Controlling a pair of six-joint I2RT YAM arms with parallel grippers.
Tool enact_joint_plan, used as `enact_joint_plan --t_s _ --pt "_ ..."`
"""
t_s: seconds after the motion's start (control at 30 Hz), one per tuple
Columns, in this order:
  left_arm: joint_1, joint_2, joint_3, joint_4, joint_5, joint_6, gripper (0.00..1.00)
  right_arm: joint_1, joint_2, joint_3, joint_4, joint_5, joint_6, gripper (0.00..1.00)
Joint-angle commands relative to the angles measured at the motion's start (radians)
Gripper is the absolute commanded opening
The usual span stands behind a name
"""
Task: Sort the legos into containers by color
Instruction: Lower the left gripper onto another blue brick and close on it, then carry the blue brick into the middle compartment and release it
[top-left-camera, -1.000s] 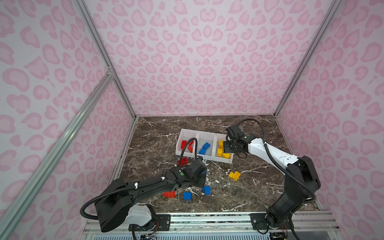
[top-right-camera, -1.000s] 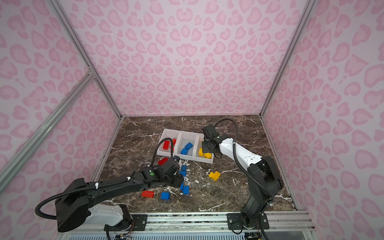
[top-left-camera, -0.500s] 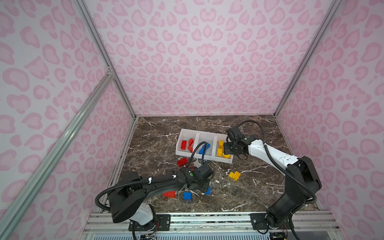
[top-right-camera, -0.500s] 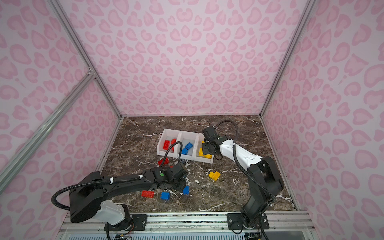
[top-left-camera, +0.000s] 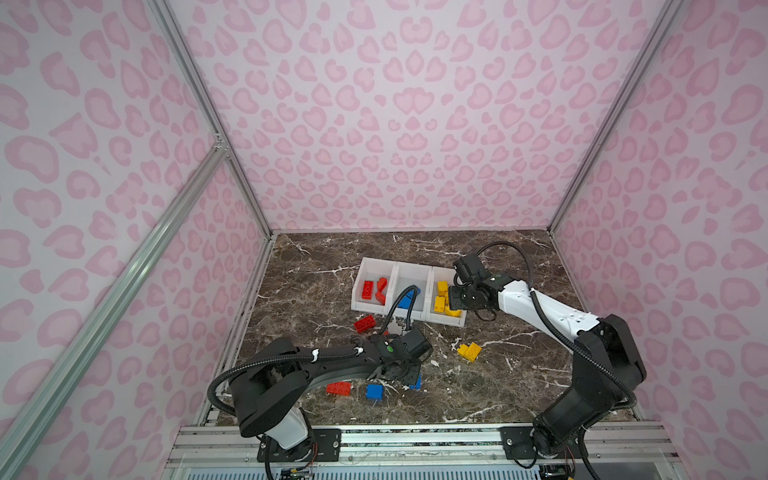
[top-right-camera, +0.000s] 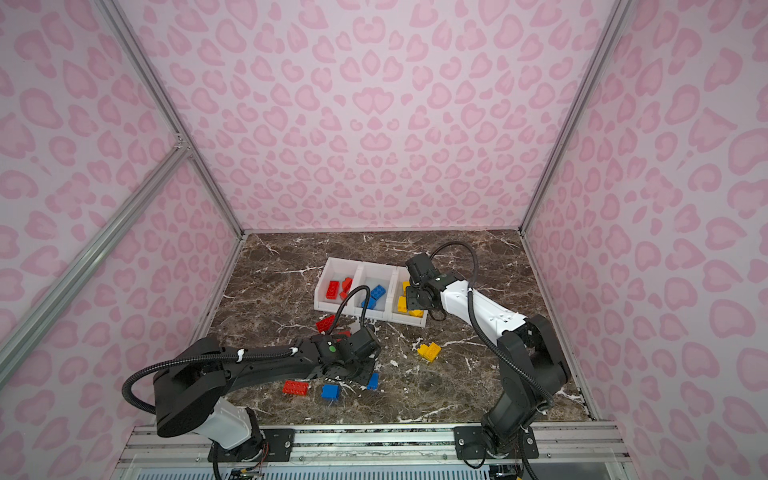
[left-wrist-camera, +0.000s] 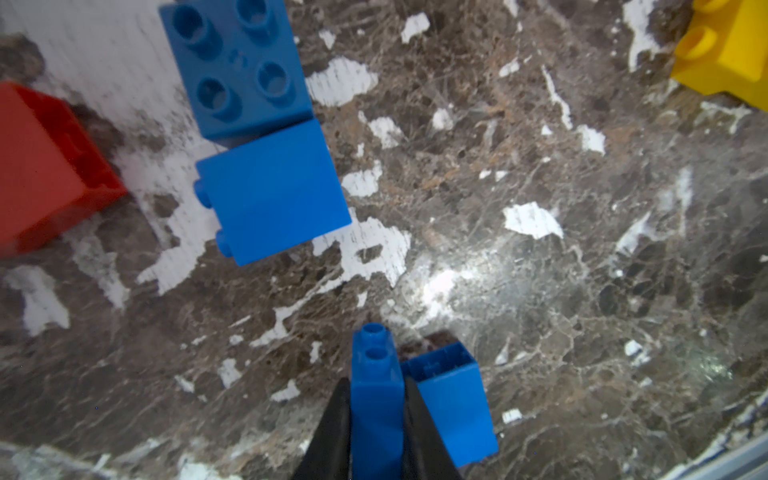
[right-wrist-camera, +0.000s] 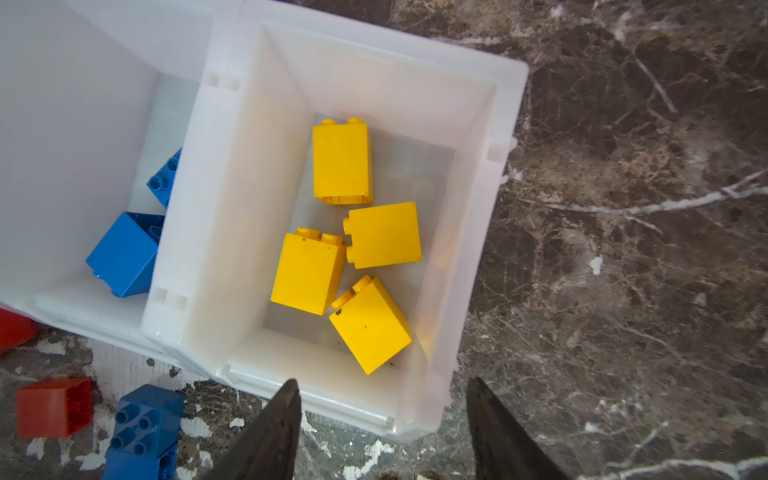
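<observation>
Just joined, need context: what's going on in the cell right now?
Brick sorting by color into three white bins. The left gripper is shut on a blue brick low over the table. The right gripper hangs open over the yellow bin, which holds four yellow bricks. The other two bins hold reds and blues. Unsorted on the table: loose red bricks, loose blue bricks and a yellow piece.

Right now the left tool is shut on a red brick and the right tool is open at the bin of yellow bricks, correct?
No: the brick in the left tool is blue, not red, as the left wrist view shows. The rest holds.
</observation>
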Motion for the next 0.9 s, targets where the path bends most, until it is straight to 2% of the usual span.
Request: enact_joint_plan --t_s 0.0,0.13,0.23,0.33,0.4,0.57,0.73,0.87 --pt "-0.001 -0.005 0.009 0.000 -0.017 -0.004 0.19 0.000 -0.009 -0.010 0.000 0.006 0.005 0.64" --pt "-0.002 -0.032 0.026 -0.017 -0.047 0.020 0.17 0.000 -0.029 -0.018 -0.003 0.011 0.010 0.63" --pt "0.007 -0.053 0.084 -0.048 -0.111 0.079 0.17 -0.001 -0.054 -0.028 -0.009 0.013 0.015 0.63" --pt "0.055 -0.056 0.155 -0.047 -0.167 0.151 0.17 -0.001 -0.088 -0.045 -0.015 0.018 0.023 0.63" --pt "0.114 -0.037 0.210 -0.034 -0.161 0.200 0.17 0.000 -0.110 -0.058 -0.018 0.018 0.033 0.62" --pt "0.252 0.108 0.416 -0.024 -0.103 0.320 0.18 0.011 -0.185 -0.105 -0.031 0.025 0.056 0.62" --pt "0.321 0.274 0.600 -0.024 -0.039 0.368 0.19 0.018 -0.255 -0.147 -0.049 0.035 0.073 0.62" --pt "0.332 0.370 0.687 -0.030 -0.018 0.404 0.20 0.019 -0.295 -0.176 -0.060 0.045 0.083 0.62"
